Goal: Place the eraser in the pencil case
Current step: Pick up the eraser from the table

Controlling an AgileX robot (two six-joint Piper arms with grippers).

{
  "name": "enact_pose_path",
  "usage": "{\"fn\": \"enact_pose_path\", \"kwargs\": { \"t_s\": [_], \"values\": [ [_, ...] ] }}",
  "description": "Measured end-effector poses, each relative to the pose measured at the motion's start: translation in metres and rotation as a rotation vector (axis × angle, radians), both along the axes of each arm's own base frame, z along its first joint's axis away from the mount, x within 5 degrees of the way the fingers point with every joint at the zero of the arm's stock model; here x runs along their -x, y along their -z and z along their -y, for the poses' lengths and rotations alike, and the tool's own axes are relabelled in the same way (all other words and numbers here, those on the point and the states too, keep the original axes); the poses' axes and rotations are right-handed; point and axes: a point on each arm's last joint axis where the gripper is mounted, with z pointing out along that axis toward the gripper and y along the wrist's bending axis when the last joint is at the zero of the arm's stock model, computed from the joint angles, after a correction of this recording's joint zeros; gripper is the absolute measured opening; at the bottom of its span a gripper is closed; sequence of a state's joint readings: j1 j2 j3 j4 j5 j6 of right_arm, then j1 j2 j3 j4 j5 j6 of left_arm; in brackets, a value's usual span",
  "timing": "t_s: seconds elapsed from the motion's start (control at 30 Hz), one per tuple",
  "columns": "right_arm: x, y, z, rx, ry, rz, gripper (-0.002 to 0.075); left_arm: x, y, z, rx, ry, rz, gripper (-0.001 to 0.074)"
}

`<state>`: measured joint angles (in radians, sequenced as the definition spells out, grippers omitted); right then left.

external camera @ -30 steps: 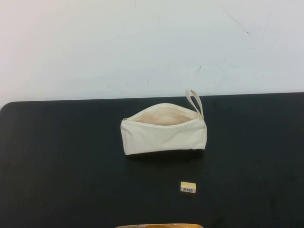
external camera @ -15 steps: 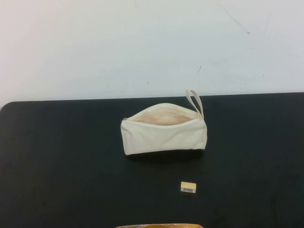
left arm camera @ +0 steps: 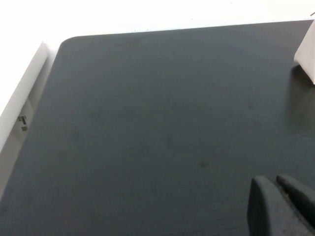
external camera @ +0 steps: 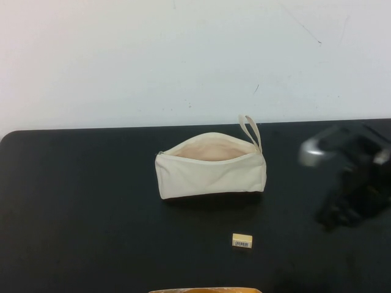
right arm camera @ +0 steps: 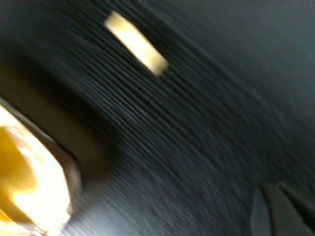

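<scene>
The pencil case point(external camera: 211, 165) is a cream-white pouch lying unzipped mid-table, its pinkish lining showing and its loop strap at its right end. A corner of it shows in the left wrist view point(left arm camera: 307, 54). The eraser point(external camera: 242, 240) is a tiny pale yellow block with a barcode label, lying in front of the case. It is a blurred streak in the right wrist view point(right arm camera: 135, 43). My right gripper point(external camera: 342, 210) is blurred, right of the case, above the table, fingers together and empty point(right arm camera: 273, 189). My left gripper point(left arm camera: 275, 181) is shut and empty over bare table left of the case.
The black table point(external camera: 79, 201) ends at a white wall behind. A yellow-orange object point(external camera: 204, 290) pokes in at the table's front edge, near the eraser; it also shows in the right wrist view point(right arm camera: 24, 182).
My right arm has swung into the high view from the right, where nothing showed before. The case and the eraser have not moved.
</scene>
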<state>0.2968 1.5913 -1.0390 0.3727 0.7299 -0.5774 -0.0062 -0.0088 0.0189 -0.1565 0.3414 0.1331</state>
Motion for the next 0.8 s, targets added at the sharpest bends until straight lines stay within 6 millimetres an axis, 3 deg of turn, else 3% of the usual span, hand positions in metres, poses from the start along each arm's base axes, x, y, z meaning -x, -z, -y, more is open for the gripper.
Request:
{"fn": "enact_pose_path", "kwargs": {
  "t_s": [0.17, 0.33, 0.6, 0.8],
  "values": [
    [-0.004, -0.02, -0.057, -0.007, -0.264, 0.132, -0.0001, 0.0, 0.0, 0.0, 0.0, 0.0, 0.0, -0.0001],
    [-0.009, -0.014, -0.089, -0.006, -0.358, 0.136, 0.0042, 0.0, 0.0, 0.0, 0.0, 0.0, 0.0, -0.0001],
    [-0.021, 0.02, -0.108, 0.051, -0.416, 0.076, 0.0378, 0.0, 0.0, 0.0, 0.0, 0.0, 0.0, -0.0001],
    [-0.03, 0.04, -0.111, 0.085, -0.436, 0.083, 0.0421, 0.0, 0.0, 0.0, 0.0, 0.0, 0.0, -0.0001]
  ]
}}
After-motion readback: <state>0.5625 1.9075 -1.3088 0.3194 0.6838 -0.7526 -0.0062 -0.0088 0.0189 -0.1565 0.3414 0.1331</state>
